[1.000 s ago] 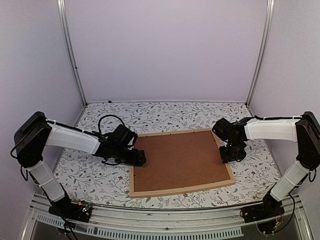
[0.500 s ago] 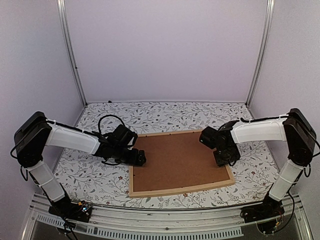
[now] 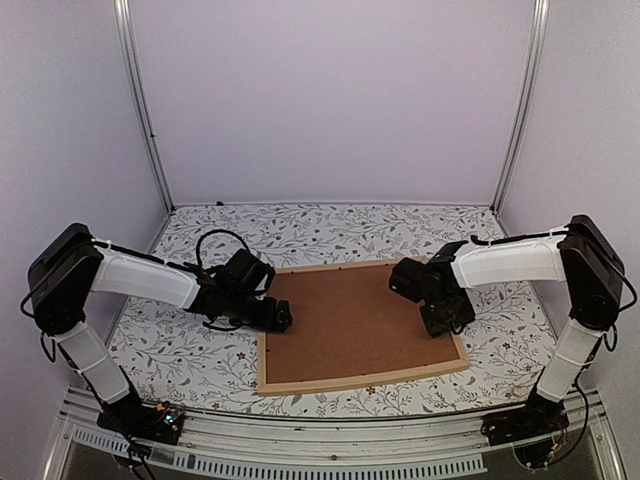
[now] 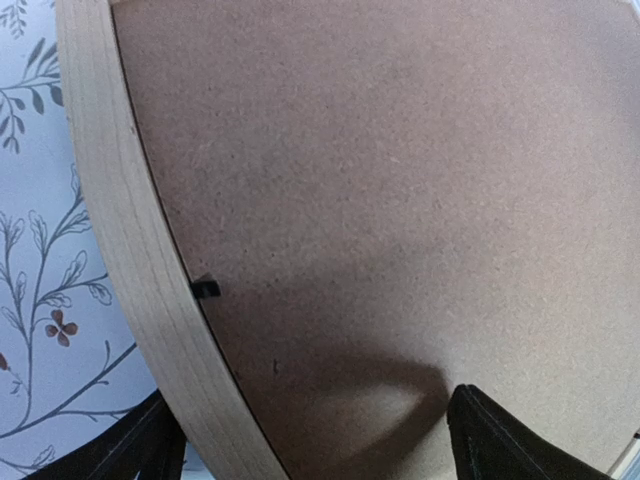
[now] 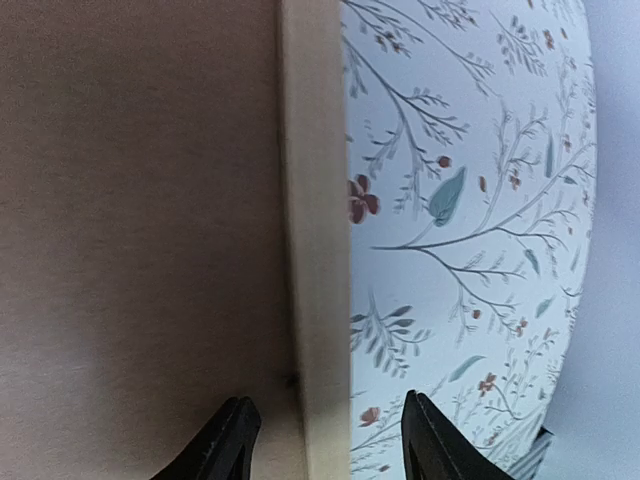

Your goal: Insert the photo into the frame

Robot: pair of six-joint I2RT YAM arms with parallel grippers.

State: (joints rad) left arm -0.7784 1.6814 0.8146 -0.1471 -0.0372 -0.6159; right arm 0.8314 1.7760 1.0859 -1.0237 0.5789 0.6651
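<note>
top external view has the frame lying flat on the floral tablecloth, back upward, with the brown backing board filling its opening. the photo shows in none of the views. if it is already in, it lies under that board, and i cannot tell.

the left gripper sits low at the frame's left rail and the right gripper low at the right rail. in the left wrist view the jaws stand wide apart. one finger is over the cloth outside the rail and the other is over the board, with nothing clamped. a small black tab sits where the board meets the rail's inner edge. in the right wrist view the fingers are parted astride the right rail with a gap on each side, so they grip nothing either.

the step looks like taking hold of the frame by its two side rails, or pinning it while the board is secured. to do it well, each gripper should be square to its rail before it closes. the two should close together, so the frame does not skate across the cloth. the outer fingertips need to come down without snagging the fabric. the inner ones should press the board flat and not lever its edge up past the tab. a light, even squeeze should be enough on such thin wood.
</note>
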